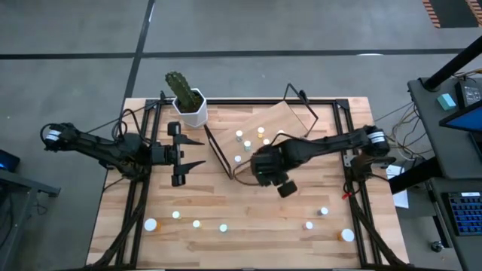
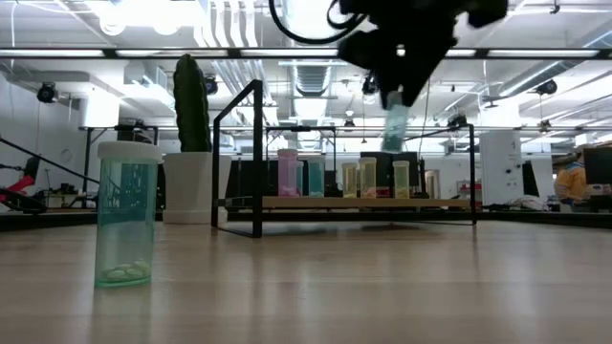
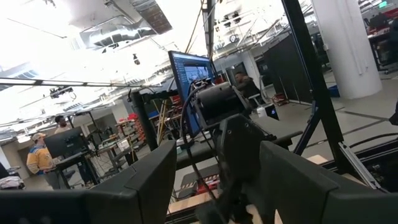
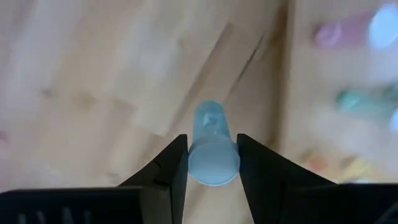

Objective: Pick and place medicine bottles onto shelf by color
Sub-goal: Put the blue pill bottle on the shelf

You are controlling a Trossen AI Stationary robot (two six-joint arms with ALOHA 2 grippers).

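above the shelf (image 1: 290, 120) edge the right jaws (image 4: 212, 158) pinch a pale blue bottle (image 4: 211, 146), left jaws (image 1: 181, 156) spread; a slack grip could drop it onto the surface (image 1: 248, 218).

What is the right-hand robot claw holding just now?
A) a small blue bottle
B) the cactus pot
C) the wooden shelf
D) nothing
A: the right wrist view shows the right gripper with its fingers closed on a pale blue bottle, held above the table.
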